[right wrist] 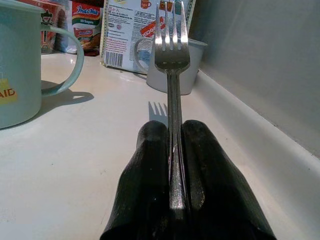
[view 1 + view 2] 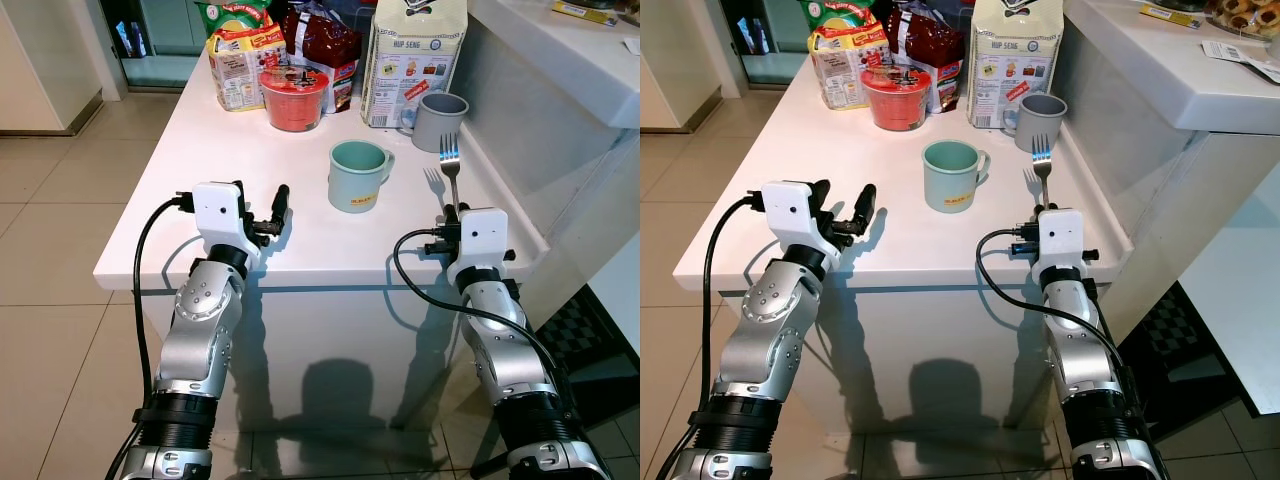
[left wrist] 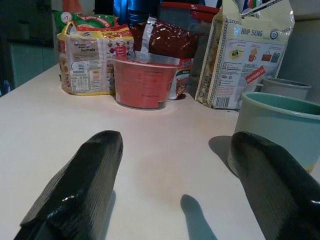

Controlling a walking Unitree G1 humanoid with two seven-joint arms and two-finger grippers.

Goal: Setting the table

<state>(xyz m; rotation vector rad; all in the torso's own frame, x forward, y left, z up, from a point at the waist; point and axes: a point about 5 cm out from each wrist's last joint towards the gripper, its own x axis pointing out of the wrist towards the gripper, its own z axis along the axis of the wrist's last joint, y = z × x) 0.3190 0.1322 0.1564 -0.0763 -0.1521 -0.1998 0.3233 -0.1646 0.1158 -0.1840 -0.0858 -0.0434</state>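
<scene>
Shiny metal fork pinched between matt black, faintly textured fingers.
Under it, a smooth, glossy white table; left of the fork a smooth, pale green mug; beyond its prongs, a printed paper bag.

Red tub, noodle packets, tall paper bag at the counter's far end, tiled floor
</scene>
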